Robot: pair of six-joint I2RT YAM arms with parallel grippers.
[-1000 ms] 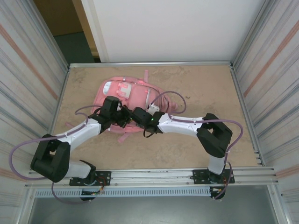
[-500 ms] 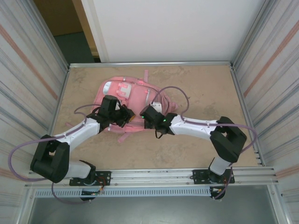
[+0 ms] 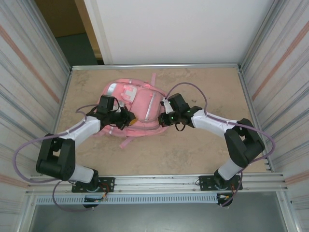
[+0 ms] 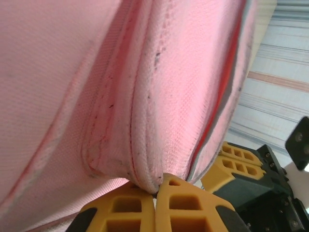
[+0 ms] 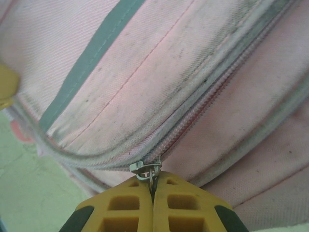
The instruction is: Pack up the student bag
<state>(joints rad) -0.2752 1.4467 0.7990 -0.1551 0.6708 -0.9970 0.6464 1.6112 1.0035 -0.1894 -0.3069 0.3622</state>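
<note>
The student bag (image 3: 140, 102), a large pink backpack, lies flat at the back left of the table, front pockets toward the far left. My left gripper (image 3: 128, 119) is at the bag's near edge, shut on a piped seam fold of its pink fabric (image 4: 145, 159). My right gripper (image 3: 162, 118) is at the bag's right side, shut on the metal zipper pull (image 5: 152, 175) just below the slider (image 5: 144, 167). The pink zipper track (image 5: 203, 104) runs up and right from the slider. The jaws of both grippers are pressed together.
The sandy tabletop (image 3: 203, 150) is fenced by a metal rail and corrugated walls (image 3: 280, 96) on both sides. A loose pink strap (image 3: 126, 141) trails from the bag's near edge. Purple cables (image 3: 186, 87) loop over both arms. The right gripper's yellow finger (image 4: 236, 166) shows close beside the left.
The right gripper has travelled right along the bag's near edge to its right side and closed fully. The left gripper kept its hold while the left arm barely moved.
</note>
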